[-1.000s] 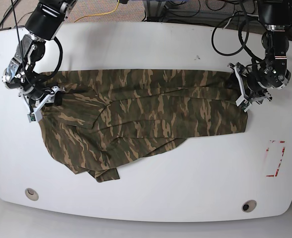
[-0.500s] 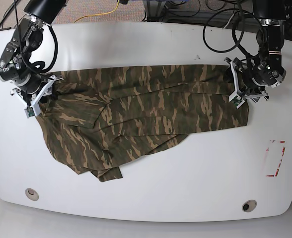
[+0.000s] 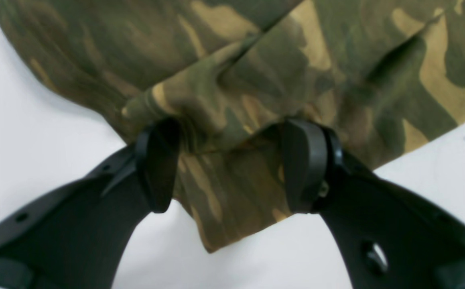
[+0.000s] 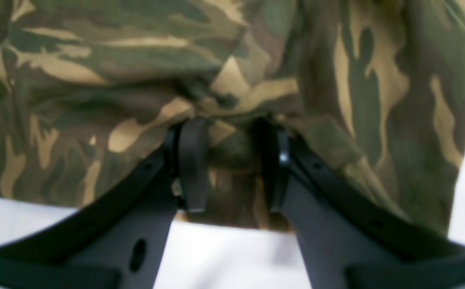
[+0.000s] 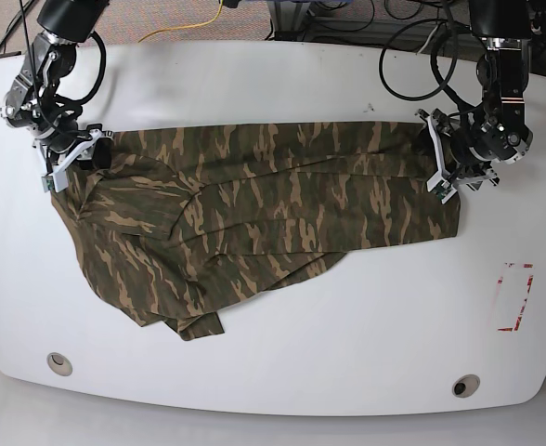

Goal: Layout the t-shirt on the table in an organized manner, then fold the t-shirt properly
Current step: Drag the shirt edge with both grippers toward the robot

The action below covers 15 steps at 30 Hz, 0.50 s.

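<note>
Desk: we see a glossy white top (image 5: 394, 344), rounded at its corners.
T-shirt: we find the camouflage cloth (image 5: 264, 214) crumpled across the half near the arms' edge, its bulk spreading towards the opposite edge on the robot's right.
Left arm: we see it (image 5: 503, 102) reach in from the arms' edge to the shirt's end by the robot's left edge; its jaws are spread, with a raised fold between them.
Right arm: we see it (image 5: 55, 84) at the shirt's other end, near the robot's right edge; its jaws stand apart over bunched cloth, more narrowly than the left pair.
Tape outline: we spot red strips (image 5: 527, 309) near the robot's left edge.
Grommet holes: we see one (image 5: 58, 363) (image 5: 466, 386) near each corner opposite the arms.
</note>
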Tool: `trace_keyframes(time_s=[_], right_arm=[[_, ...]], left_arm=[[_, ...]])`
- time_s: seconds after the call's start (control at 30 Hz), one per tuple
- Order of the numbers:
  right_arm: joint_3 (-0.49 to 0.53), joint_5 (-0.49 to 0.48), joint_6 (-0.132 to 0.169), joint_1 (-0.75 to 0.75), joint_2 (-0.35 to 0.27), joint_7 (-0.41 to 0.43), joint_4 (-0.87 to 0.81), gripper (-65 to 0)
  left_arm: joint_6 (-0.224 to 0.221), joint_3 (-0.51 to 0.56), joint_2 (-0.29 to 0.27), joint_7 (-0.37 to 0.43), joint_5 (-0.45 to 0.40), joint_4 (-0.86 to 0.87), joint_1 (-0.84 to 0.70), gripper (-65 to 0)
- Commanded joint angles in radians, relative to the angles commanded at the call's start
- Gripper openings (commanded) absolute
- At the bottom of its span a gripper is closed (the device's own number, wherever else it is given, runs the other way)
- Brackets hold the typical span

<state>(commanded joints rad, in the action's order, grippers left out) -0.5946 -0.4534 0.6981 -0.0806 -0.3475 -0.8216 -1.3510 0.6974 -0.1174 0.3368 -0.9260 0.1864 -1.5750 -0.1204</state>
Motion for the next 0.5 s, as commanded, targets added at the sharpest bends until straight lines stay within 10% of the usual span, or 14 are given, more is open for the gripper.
trace_keyframes(time_s=[0.5], right_arm=[[-0.003, -0.005, 0.000, -0.204, 0.063, -0.044, -0.203, -44.9]], left_arm=[[0.000, -0.003, 0.051, 0.009, 0.003, -0.011, -0.063, -27.1]])
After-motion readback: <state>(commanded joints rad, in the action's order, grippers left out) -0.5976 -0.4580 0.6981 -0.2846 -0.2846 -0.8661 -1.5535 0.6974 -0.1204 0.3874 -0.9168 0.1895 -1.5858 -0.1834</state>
